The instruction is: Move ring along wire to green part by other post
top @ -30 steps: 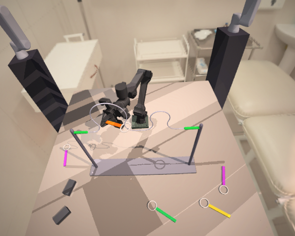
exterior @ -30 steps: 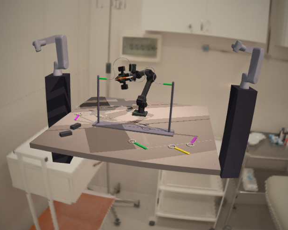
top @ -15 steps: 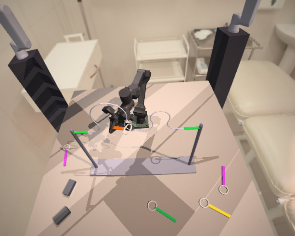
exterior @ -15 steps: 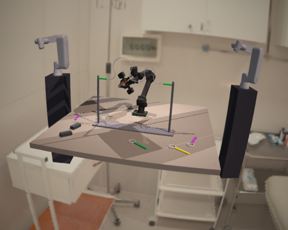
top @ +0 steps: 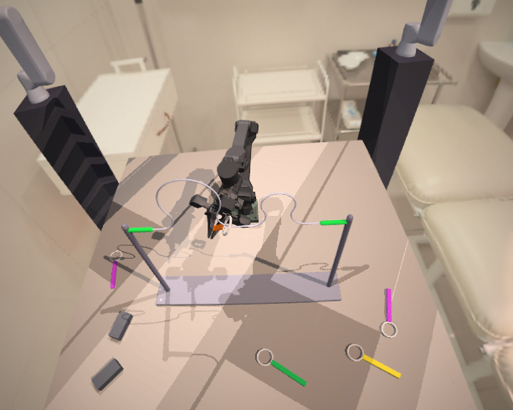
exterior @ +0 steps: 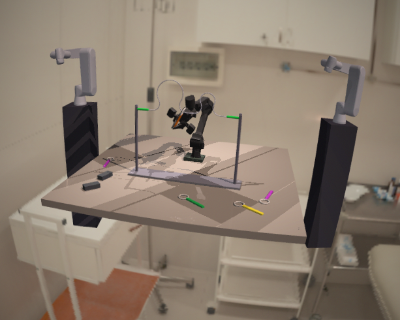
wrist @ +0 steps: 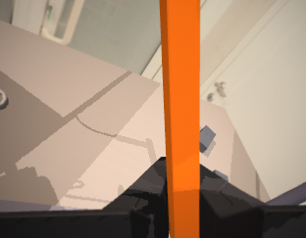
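Observation:
The grey wire [top: 186, 179] [exterior: 169, 80] has a large left loop and a smaller right arch. Its green ends, left [top: 141, 229] [exterior: 142, 109] and right [top: 334, 222] [exterior: 233, 117], meet the posts. My gripper [top: 212, 229] [exterior: 174, 126] [wrist: 175, 165] is shut on the orange handle [top: 218, 228] [exterior: 178, 121] [wrist: 182, 97]. The ring [top: 223, 228] appears around the low wire stretch at the foot of the left loop. It looks nearly edge-on in the top view, and is outside the wrist view. Whether ring and wire touch I cannot tell.
The left post [top: 146, 259] [exterior: 136, 137] and right post [top: 339, 251] [exterior: 237, 147] stand on a flat base [top: 248, 290]. Loose rings with magenta, green [top: 288, 373] and yellow [top: 381, 366] handles and two dark blocks lie on the table. The arm passes behind the wire.

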You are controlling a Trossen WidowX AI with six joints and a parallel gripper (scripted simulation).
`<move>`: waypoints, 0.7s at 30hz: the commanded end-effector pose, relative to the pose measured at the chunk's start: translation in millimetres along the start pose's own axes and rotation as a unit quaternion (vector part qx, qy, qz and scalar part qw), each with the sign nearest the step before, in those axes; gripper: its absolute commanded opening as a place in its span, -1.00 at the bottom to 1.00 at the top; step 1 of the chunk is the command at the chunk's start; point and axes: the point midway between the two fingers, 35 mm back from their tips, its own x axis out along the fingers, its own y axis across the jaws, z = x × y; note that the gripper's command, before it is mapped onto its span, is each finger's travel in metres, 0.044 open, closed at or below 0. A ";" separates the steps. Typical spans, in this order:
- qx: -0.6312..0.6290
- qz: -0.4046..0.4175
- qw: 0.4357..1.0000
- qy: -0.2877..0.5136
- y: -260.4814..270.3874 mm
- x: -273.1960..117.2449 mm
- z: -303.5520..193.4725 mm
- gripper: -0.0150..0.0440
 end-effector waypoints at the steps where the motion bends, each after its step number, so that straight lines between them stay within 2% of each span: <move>1: 0.038 0.019 0.999 0.005 12.2 -2.3 0.4 -1.00; 21: 0.189 0.107 0.976 0.024 66.6 -17.5 15.0 -1.00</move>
